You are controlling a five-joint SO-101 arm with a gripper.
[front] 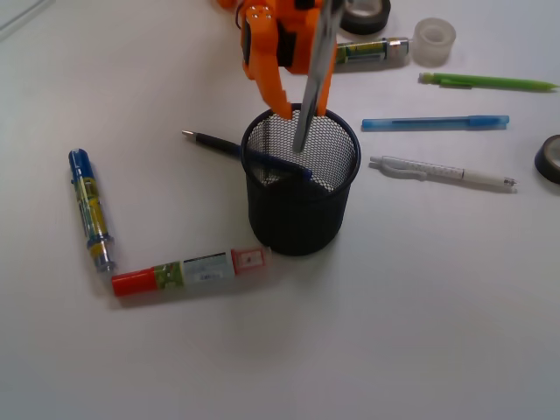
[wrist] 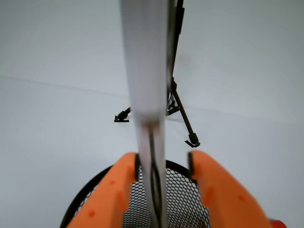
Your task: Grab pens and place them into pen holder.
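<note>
The black mesh pen holder [front: 302,210] stands mid-table. My orange gripper [front: 304,111] hovers over its far rim with a grey pen [front: 313,79] upright between the jaws, its lower end inside the holder. In the wrist view the grey pen [wrist: 145,71] rests against the left jaw, with a clear gap to the right jaw, so the gripper [wrist: 164,159] is open above the holder's mesh [wrist: 178,199]. A dark blue pen [front: 219,144] leans over the holder's left rim. A blue pen [front: 435,122], a green pen [front: 486,82] and a white pen [front: 442,171] lie to the right.
A blue marker [front: 90,210] and a red-capped marker [front: 188,273] lie at the front left. Another marker [front: 372,51], a clear tape roll [front: 435,40] and a black tape roll [front: 366,13] lie at the back. Another black roll [front: 549,157] sits at the right edge.
</note>
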